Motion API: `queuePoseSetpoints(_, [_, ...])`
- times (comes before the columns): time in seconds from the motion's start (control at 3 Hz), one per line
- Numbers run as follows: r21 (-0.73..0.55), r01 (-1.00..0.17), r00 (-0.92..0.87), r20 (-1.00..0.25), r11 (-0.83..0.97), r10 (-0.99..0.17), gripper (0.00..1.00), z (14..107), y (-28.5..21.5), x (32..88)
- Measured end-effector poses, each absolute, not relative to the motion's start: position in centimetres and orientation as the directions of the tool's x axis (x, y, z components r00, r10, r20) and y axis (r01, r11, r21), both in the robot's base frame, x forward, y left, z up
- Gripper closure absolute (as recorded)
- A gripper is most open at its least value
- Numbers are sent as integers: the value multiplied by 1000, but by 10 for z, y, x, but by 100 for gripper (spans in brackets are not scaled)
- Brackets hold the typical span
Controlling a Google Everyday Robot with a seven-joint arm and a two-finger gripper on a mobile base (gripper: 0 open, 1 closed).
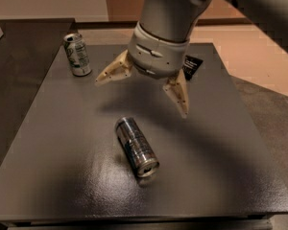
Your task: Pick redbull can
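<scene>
The redbull can (pixel 137 146), slim, shiny silver with dark panels, lies on its side near the middle front of the dark grey table (pixel 62 176). Its silver top rim points toward the front right. My gripper (pixel 143 95) hangs above the table just behind the can, with its two tan fingers spread wide apart. One fingertip (pixel 102 78) is at the left, the other fingertip (pixel 183 110) at the right. The gripper holds nothing and is apart from the can.
A white-and-green patterned can (pixel 78 54) stands upright at the table's back left. A small black card (pixel 192 66) lies at the back right, partly behind the arm. Tan floor lies beyond the table's right edge.
</scene>
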State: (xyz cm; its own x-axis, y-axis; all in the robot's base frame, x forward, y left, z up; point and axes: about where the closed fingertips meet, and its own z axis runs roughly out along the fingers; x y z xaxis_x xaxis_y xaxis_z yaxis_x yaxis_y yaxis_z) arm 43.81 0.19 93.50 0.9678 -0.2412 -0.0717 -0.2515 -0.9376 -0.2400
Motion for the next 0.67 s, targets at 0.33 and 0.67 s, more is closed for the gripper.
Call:
queuePoseSetpoints(0.33, [-199,-137,990,-62,-970,-127,0,922,8,435])
queuePoseSetpoints(0.67, [-148,-57,997,-57,-987,-49,0,910,13,435])
